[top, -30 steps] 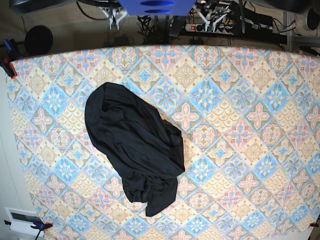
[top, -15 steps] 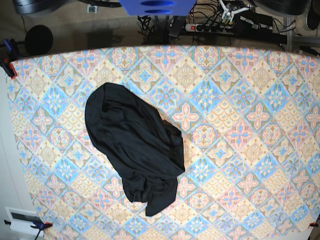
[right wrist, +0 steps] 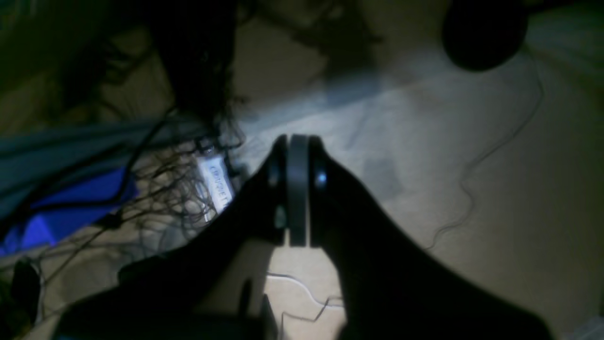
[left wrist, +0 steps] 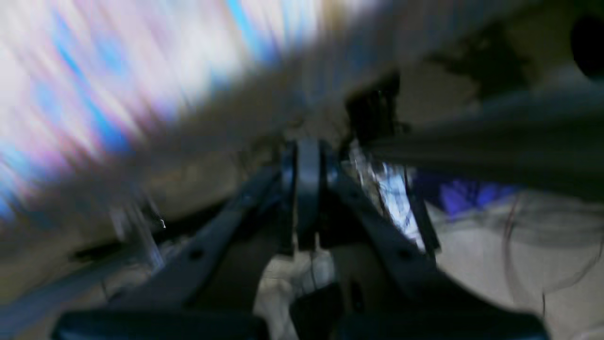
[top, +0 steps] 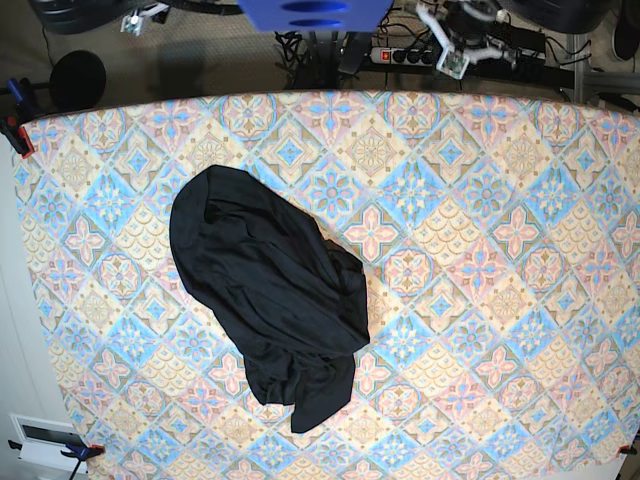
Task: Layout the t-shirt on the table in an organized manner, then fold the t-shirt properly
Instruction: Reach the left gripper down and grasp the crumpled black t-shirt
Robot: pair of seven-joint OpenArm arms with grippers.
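Note:
The t-shirt (top: 270, 300) lies crumpled in a black heap on the left-centre of the table (top: 480, 250), with a narrower end trailing toward the front edge. Both grippers hover behind the table's far edge, well away from the cloth. My left gripper (top: 452, 48) shows at the top right of the base view. Its own blurred wrist view shows the left gripper (left wrist: 306, 189) shut, its jaws pressed together on nothing. My right gripper (top: 138, 18) sits at the top left. In the right wrist view the right gripper (right wrist: 297, 189) is also shut and empty, over floor and cables.
Behind the table are a power strip (top: 400, 55), tangled cables and the blue robot base (top: 315, 12). A black round object (top: 78, 80) and clamps (top: 15, 130) sit by the far left corner. A white box (top: 40, 440) is at the near left.
Both arm ends have shifted along the top edge behind the table, the right one leftward, the left one rightward and higher. The t-shirt has not moved.

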